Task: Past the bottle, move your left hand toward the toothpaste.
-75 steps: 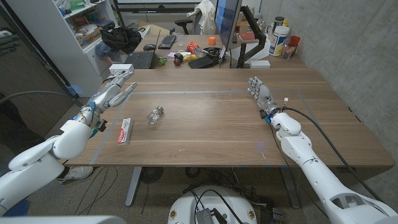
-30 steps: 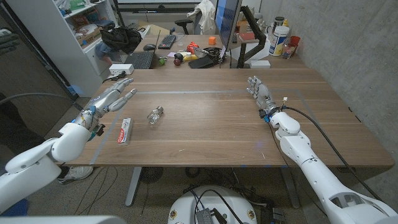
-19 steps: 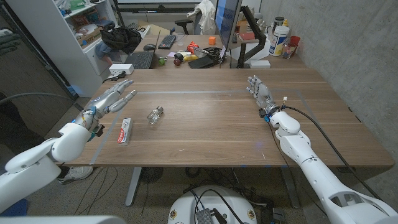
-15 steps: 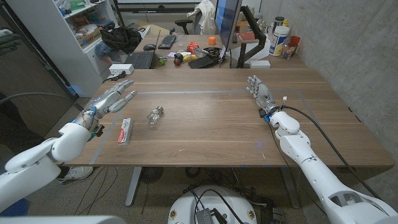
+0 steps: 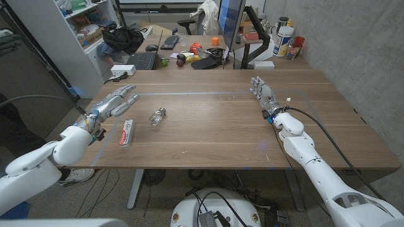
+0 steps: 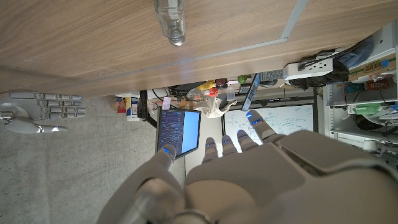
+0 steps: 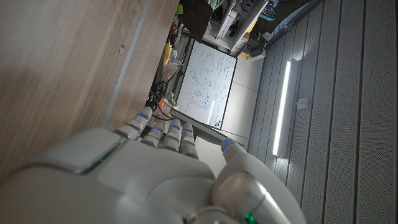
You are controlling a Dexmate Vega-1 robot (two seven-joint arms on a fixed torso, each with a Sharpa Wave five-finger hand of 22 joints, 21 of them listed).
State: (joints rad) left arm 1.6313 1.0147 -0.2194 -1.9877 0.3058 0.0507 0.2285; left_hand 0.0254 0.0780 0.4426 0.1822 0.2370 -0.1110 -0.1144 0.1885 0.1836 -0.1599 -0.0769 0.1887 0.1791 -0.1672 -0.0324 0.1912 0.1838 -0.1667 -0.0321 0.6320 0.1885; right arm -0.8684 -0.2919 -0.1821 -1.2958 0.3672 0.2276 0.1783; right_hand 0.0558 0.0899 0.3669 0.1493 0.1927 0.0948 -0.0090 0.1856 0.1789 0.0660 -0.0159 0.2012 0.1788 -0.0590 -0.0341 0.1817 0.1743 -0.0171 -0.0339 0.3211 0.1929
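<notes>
- The left hand (image 5: 114, 103) hovers over the table's left side with its fingers stretched out and slightly apart, holding nothing; the left wrist view shows the same loose spread.
- The toothpaste (image 5: 127, 132) lies flat on the table (image 5: 214, 126), just beside the left hand's wrist, on the side toward the robot's body and a little inward of the fingers.
- The bottle (image 5: 157, 117) lies on its side, inward of the left hand's fingertips and near the toothpaste without touching it.
- The toothpaste looks like a long, flat carton in white and red: probably light, fairly stiff, with smooth printed faces that could slide on the wood. Pinching across its two long edges near the middle looks the safest hold.
- The bottle is small, clear and glossy, plastic or glass I cannot tell; being round, it would likely roll if brushed.
- The table is smooth brown wood grain with pale tape lines.
- The right hand (image 5: 263, 93) stands well apart on the far side, its fingers straight and close together, empty.
</notes>
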